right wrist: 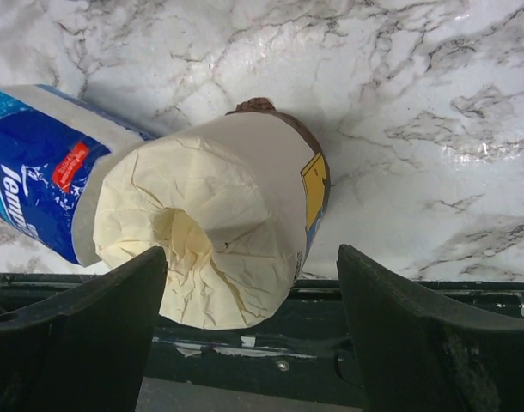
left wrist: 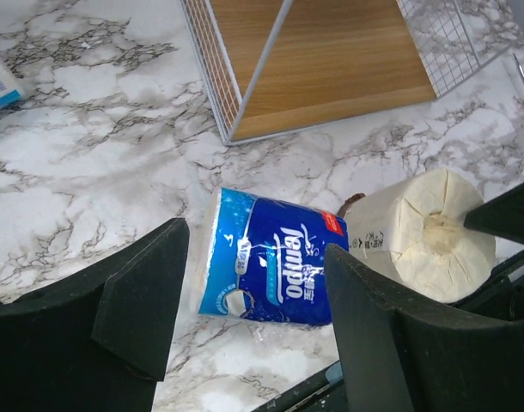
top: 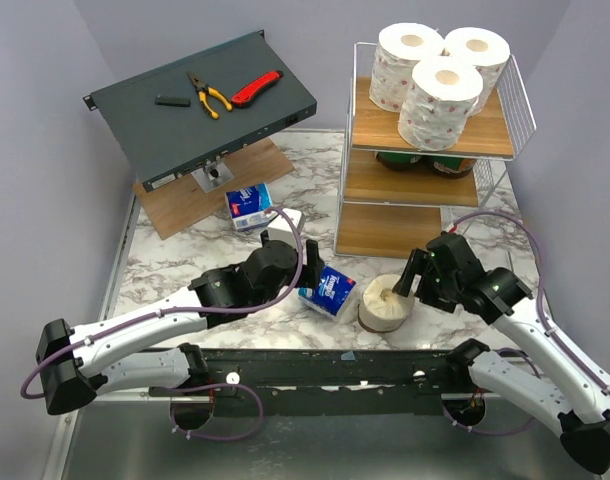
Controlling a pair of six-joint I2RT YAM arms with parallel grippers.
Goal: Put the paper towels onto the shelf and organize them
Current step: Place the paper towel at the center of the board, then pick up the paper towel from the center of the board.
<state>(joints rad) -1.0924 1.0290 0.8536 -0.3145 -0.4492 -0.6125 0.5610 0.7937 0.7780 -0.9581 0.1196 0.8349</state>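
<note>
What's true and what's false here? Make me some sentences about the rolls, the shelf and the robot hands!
1. Three white rolls stand on the top board of the shelf. True.
2. The cream roll is on the shelf's bottom board. False: it sits on the marble table, beside a blue pack.
3. The left hand squeezes the blue pack. False: its fingers are open, up above the pack.
4. Pliers lie on the slanted grey box. True.
5. The right hand lifts the cream roll in the air. False: the hand is open over the edge of the roll, which sits on the table.
</note>
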